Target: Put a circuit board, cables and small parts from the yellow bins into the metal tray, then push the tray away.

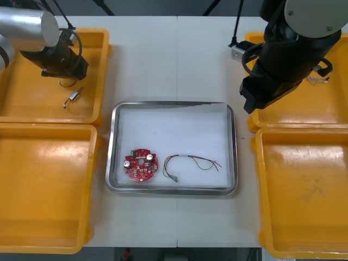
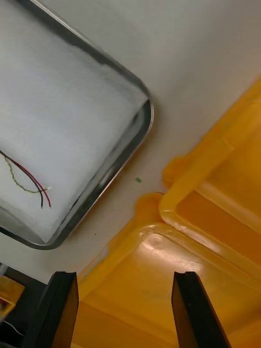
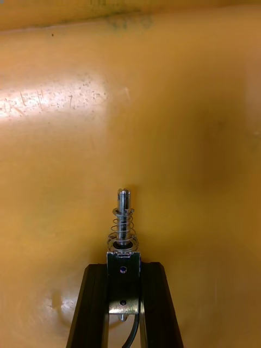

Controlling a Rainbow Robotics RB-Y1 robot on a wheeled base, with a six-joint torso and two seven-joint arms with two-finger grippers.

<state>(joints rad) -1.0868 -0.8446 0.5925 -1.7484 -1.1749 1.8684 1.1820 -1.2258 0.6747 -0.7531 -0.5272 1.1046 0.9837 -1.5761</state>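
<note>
Held part: small silvery metal part [image 3: 124, 220], a pin with a coil spring round it, clamped between the black fingers of the left gripper [image 3: 123, 267]; a thin black wire runs down from it between the fingers
Where: over the floor of the far left yellow bin [image 1: 22, 103]; whether it touches the floor I cannot tell
Loose part: second small metal part [image 1: 73, 97] lying on that bin's floor, near the gripper
Tray: shiny metal tray [image 1: 110, 163], white inside, between the bins; in it a round red circuit board [image 1: 141, 164] and a thin red and yellow cable [image 1: 190, 162], side by side and apart
Right gripper [image 2: 128, 307]: fingers wide apart with nothing between them; above the seam where the far right yellow bin [image 1: 288, 117] meets the near right yellow bin [image 1: 304, 190], near the tray's right rim
Hidden: the right arm covers much of the far right bin; a pale item [image 1: 316, 79] in it is too small to make out
Count: four bins, with the near left yellow bin [image 1: 43, 185]; two parts; one board; one cable; one tray
</note>
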